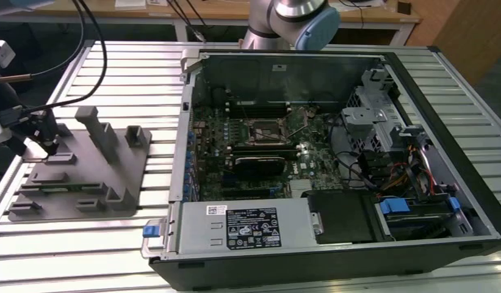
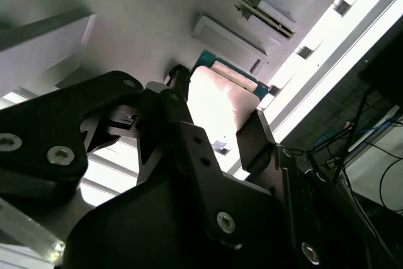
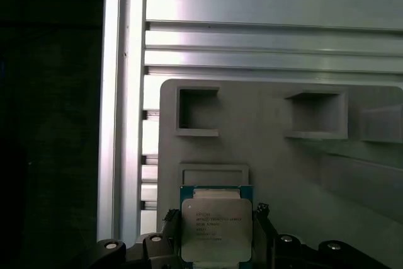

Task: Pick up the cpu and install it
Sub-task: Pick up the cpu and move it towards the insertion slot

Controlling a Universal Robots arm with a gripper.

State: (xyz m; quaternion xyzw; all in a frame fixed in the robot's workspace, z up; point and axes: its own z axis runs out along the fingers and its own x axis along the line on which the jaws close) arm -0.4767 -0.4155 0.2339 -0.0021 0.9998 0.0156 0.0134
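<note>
Two opposite edges of the cpu sit clamped in the tool, silver lid facing up.

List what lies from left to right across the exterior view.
Gray fixture → motherboard socket → metal drive cage → case's far side wall.
</note>
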